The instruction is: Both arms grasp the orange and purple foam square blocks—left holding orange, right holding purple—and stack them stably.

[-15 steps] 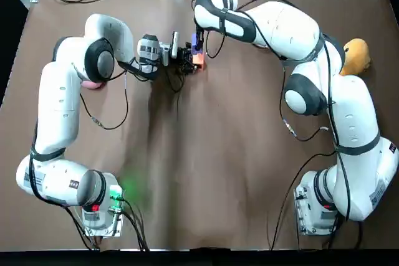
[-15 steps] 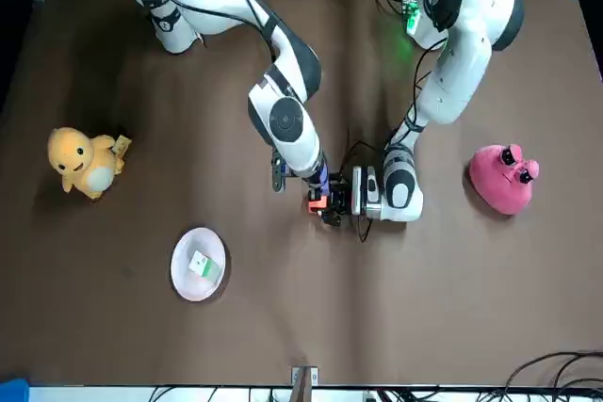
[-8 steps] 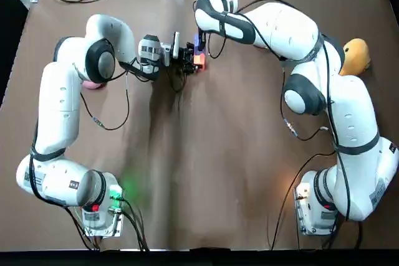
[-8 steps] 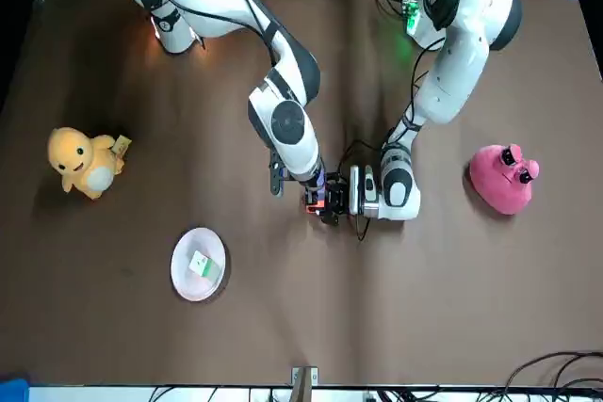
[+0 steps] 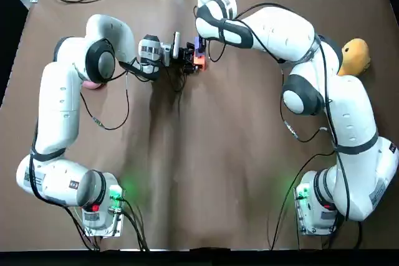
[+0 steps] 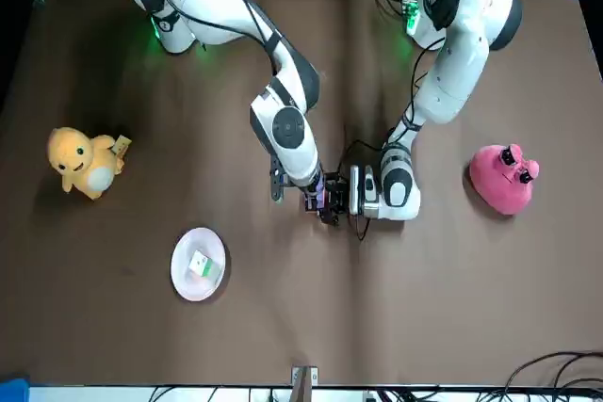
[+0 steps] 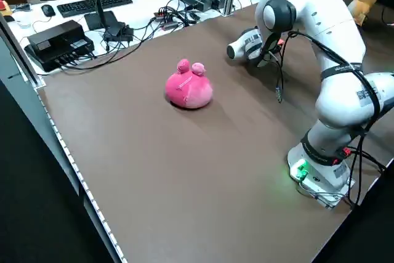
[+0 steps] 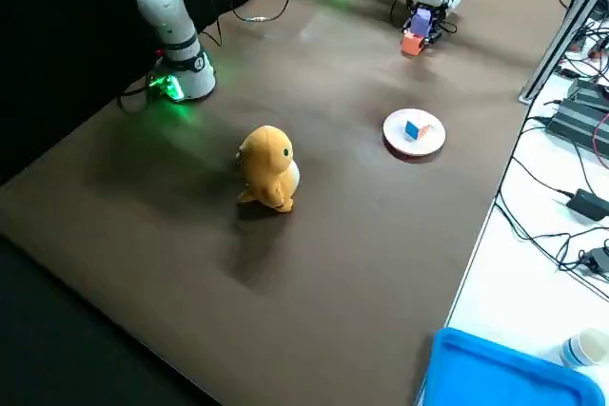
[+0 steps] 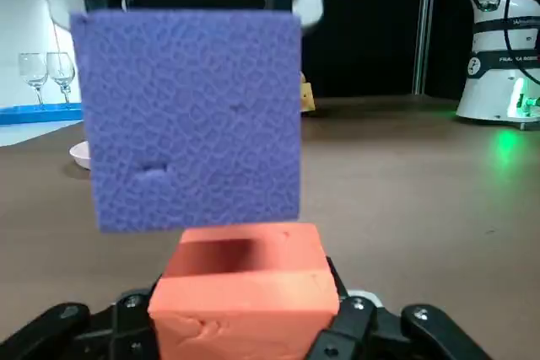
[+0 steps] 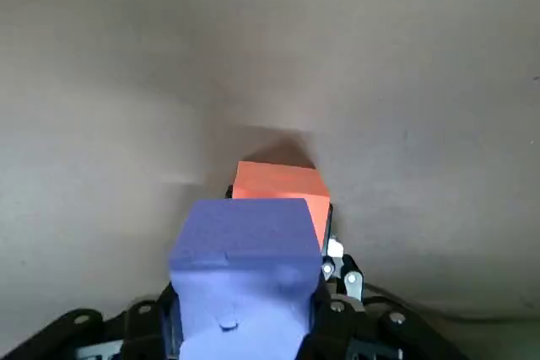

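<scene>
1. While the left gripper (image 5: 191, 60) reaches in sideways, low over the far middle of the brown table (image 5: 206, 172), its fingers are clenched on the orange block (image 9: 240, 292).
2. The right gripper (image 5: 199, 41) comes down from above at the same spot, and its fingers are clamped on the purple block (image 10: 242, 250).
3. The purple block sits above the orange one, but their sides are not in line.
4. In the left wrist view the purple block's lower edge meets the orange block's top, but I cannot tell whether they actually press together.
5. A pink plush toy (image 6: 504, 178) lies on the table at the robot's left, well apart from the blocks.
6. A yellow plush toy (image 6: 83, 163) stands at the robot's right, also well apart.
7. A white plate (image 8: 428, 140) with a small blue piece (image 8: 412, 129) on it sits between the yellow toy and the blocks, closer to the table's far edge.
</scene>
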Controlling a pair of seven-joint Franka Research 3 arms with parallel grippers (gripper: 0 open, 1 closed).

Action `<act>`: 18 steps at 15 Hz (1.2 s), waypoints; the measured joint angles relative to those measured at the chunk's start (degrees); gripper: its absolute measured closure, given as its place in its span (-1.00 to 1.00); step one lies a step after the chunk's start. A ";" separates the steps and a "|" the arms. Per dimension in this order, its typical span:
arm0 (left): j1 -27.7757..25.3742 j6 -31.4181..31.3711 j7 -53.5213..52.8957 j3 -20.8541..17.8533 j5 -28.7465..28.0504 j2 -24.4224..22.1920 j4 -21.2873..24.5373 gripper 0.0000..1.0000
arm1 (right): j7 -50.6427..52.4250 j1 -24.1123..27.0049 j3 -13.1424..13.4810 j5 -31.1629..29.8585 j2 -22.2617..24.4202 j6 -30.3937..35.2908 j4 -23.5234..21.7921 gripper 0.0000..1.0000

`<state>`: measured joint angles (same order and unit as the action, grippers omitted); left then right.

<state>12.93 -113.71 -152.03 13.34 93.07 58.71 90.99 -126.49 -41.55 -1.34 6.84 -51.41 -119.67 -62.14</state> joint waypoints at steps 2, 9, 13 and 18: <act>0.00 0.00 0.00 0.00 0.00 0.00 0.00 -0.30 | 0.00 -0.03 0.00 0.00 -0.02 -0.82 -0.83 -0.11; 0.59 -0.50 0.00 0.00 1.45 0.04 0.07 -0.30 | 0.02 -0.51 -0.08 -0.01 -0.20 -1.95 -1.98 -0.11; 0.68 -0.58 0.00 0.00 1.56 0.03 0.06 -0.30 | 0.11 -0.51 -0.07 -0.01 -0.29 -1.97 -2.09 -0.11; 0.68 -0.58 0.00 0.00 1.57 0.03 0.06 -0.30 | 0.32 -0.35 0.07 -0.01 -0.30 -1.97 -2.12 -0.11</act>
<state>13.61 -114.29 -152.03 13.34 94.64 58.74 91.05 -126.17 -41.90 -1.27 6.83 -51.71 -121.64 -64.26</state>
